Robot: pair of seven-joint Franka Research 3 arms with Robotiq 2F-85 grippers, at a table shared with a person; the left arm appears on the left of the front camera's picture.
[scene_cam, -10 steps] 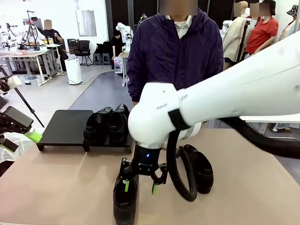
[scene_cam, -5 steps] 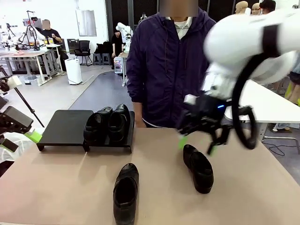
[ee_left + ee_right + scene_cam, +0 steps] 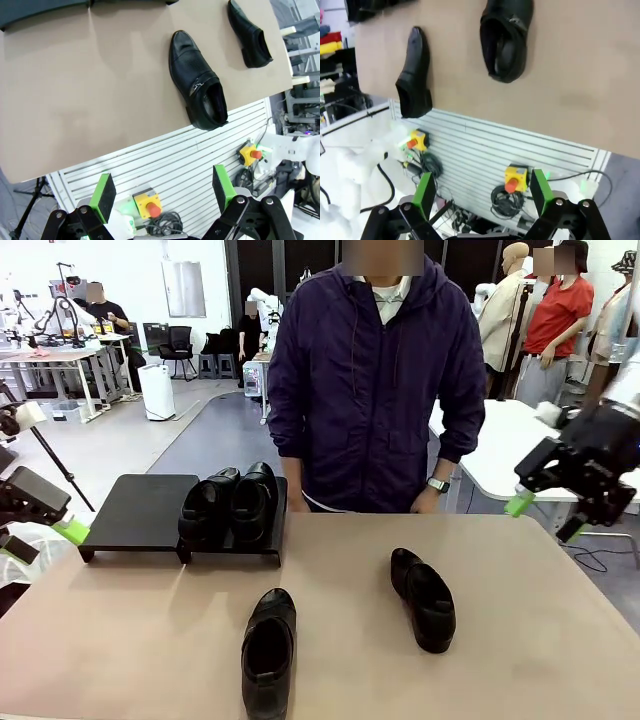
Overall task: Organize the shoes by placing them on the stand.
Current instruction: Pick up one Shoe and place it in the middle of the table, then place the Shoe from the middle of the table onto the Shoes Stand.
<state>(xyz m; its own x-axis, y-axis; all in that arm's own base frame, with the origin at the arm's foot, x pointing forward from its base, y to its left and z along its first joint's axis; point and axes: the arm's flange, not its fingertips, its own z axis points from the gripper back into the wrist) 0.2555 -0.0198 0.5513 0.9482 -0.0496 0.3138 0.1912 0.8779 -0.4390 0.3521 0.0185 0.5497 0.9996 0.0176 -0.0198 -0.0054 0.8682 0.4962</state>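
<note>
Two of the shoes sit side by side on the right half of the stand; its left half is bare. The other two lie on the tan surface: the near shoe by the front edge and the right shoe toward the middle, well apart. The right hand hangs off the surface's right side, spread and empty. The left hand, off the left side, is spread too. The step in hand seems to be moving the empty right hand up and away from the shoes on the surface. A person stands at the far edge, with an open workshop with desks behind.
</note>
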